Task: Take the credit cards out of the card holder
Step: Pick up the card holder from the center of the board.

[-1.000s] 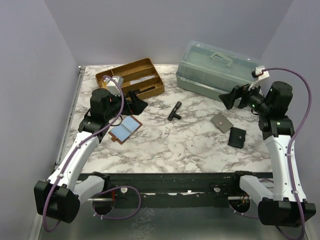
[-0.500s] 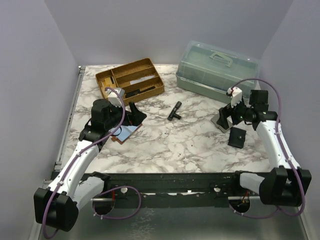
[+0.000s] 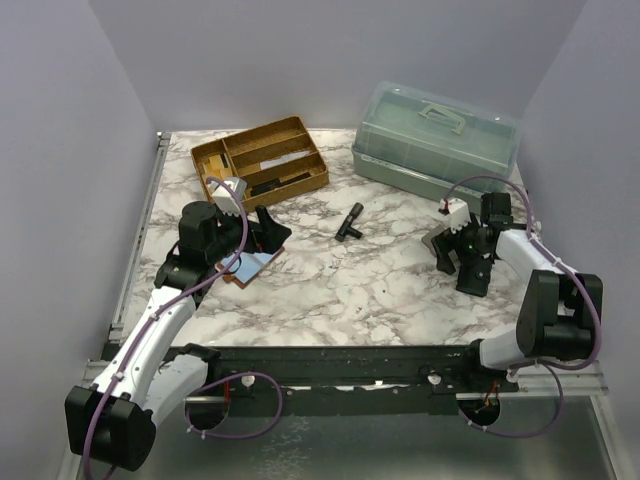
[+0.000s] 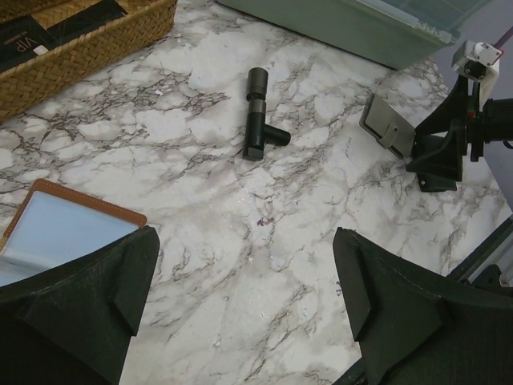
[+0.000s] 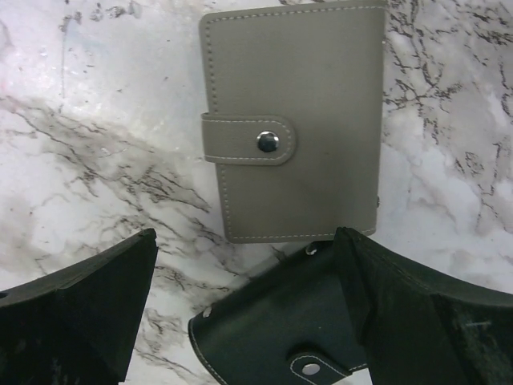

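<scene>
Marble-patterned tabletop is seen below, and no card is yet taken out: the left gripper (image 4: 244, 249), jaws wide apart and empty, is held high up beside the open brown card holder (image 4: 90, 198), in which the light-blue credit cards (image 4: 64, 233) are lying. The right gripper (image 5: 244, 241), equally spread, is hung over a snap-closed grey holder (image 5: 304, 96) beside a black holder (image 5: 264, 337). The grey holder must probably be pinched next; farther back, dark flat items are kept in a woven tray (image 4: 96, 48), and the lidded translucent box (image 3: 435, 130) is closed, its content untellable.
</scene>
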Controlling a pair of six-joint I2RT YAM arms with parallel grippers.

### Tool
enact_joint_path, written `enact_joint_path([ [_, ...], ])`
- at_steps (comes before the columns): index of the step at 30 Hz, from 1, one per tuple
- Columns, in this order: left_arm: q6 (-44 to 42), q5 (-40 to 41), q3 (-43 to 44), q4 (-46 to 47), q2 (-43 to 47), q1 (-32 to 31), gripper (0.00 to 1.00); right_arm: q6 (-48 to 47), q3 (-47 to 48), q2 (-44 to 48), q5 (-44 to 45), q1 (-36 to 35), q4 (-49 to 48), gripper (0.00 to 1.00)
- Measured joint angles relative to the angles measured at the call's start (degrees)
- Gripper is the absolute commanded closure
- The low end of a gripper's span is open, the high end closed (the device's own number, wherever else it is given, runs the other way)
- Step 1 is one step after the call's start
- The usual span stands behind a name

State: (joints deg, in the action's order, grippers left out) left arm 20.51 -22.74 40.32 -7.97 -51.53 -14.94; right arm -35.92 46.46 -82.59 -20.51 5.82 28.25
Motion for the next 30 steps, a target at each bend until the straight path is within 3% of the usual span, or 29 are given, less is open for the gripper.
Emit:
enact_joint_path([
  [10, 0.0, 0.0, 0.0, 0.0, 0.0, 0.0, 0.01, 0.3, 3.7, -2.8, -2.7, 6.3, -2.3, 0.01],
  [23, 0.0, 0.0, 0.0, 0.0, 0.0, 0.0, 0.02, 0.0, 3.8, -10.3, -7.2, 7.0, -6.1, 0.18],
  [28, 0.0, -0.3, 0.0, 0.0, 0.0, 0.0, 0.02, -0.5, 3.9, -10.6, -9.0, 7.0, -6.0, 0.31],
  [30, 0.2, -1.4, 0.0, 0.2, -0.3, 0.0, 0.02, -0.9, 3.9, -10.7, -9.7, 6.9, -6.0, 0.43],
])
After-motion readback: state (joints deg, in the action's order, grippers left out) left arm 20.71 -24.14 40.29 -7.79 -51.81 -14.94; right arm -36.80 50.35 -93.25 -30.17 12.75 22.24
